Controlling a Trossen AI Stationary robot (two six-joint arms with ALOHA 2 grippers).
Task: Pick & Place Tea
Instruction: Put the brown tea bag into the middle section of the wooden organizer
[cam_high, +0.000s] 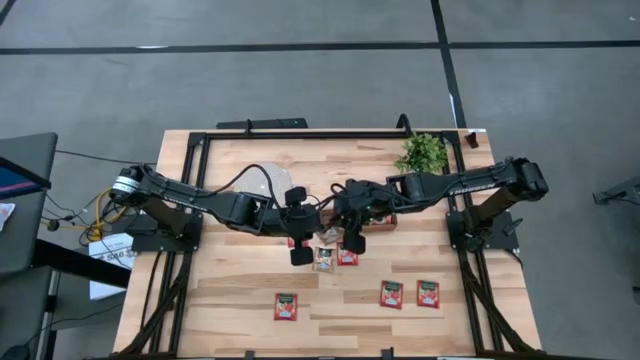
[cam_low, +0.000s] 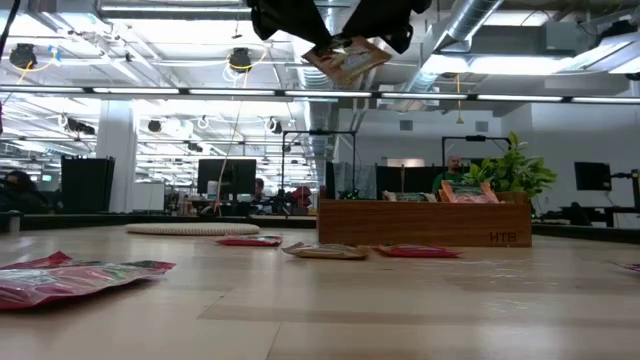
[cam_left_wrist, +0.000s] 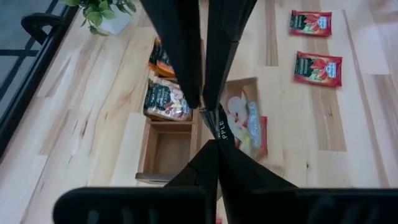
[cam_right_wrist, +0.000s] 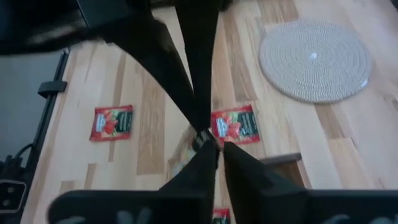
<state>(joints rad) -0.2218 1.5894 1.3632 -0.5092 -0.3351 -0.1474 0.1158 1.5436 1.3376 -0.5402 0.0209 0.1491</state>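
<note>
A pale tea sachet (cam_low: 347, 60) is lifted high above the table, tilted, between my two grippers, which meet tip to tip over the table's middle. My left gripper (cam_high: 315, 230) and my right gripper (cam_high: 335, 228) are both shut at it. In the left wrist view the sachet (cam_left_wrist: 221, 127) shows its face at a slant, with printed letters. Below it a pale sachet (cam_left_wrist: 242, 115) lies beside a red one (cam_left_wrist: 264, 134). Three red sachets (cam_high: 391, 293) lie flat near the table's near edge. More sachets (cam_left_wrist: 165, 99) lie in the wooden tray (cam_low: 425, 222). My left gripper pinches the lifted sachet by one edge (cam_left_wrist: 219, 121) between its two fingers, coming slanted down from the table's left. The sachet is clear of the table. My right gripper closes its fingertips (cam_right_wrist: 211, 152) on the sachet's opposite side from the table's right; the fingers hide which part it has.
A round woven disc (cam_high: 262, 182) lies on the far left side, a potted plant (cam_high: 422, 152) at the far right. The tray has one bare compartment (cam_left_wrist: 171, 149). A black frame (cam_high: 300, 133) runs round the table. Bare wood lies between the sachets at the near edge.
</note>
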